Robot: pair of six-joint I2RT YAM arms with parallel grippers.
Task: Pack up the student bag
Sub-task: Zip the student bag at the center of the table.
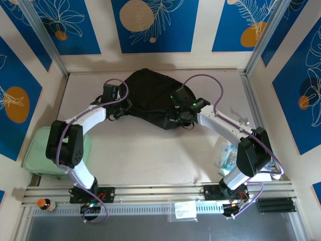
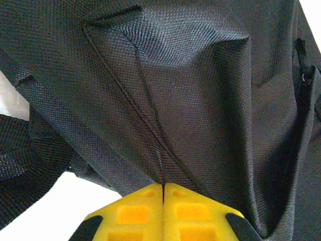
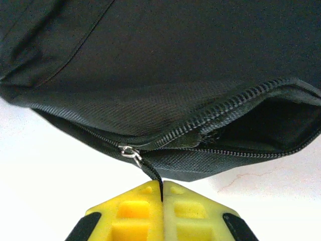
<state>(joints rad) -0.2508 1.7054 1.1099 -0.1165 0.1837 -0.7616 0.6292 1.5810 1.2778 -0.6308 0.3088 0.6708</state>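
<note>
Beige table (image 1: 150,155), student bag (image 1: 149,94), packet (image 1: 226,156), print apparently illegible

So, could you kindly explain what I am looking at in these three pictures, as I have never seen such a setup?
These are two robot arms bolted to a table. One camera looks down from above; the other two sit on the wrists, so each shows its own yellow jaws at the bottom. The left arm has its jaws shut on the black backpack, pinching a fold of fabric. The right arm has its jaws shut on the zip pull of a partly open zip. A mint-green case lies at the left, partly under the left arm, and a clear packet at the right.
</note>
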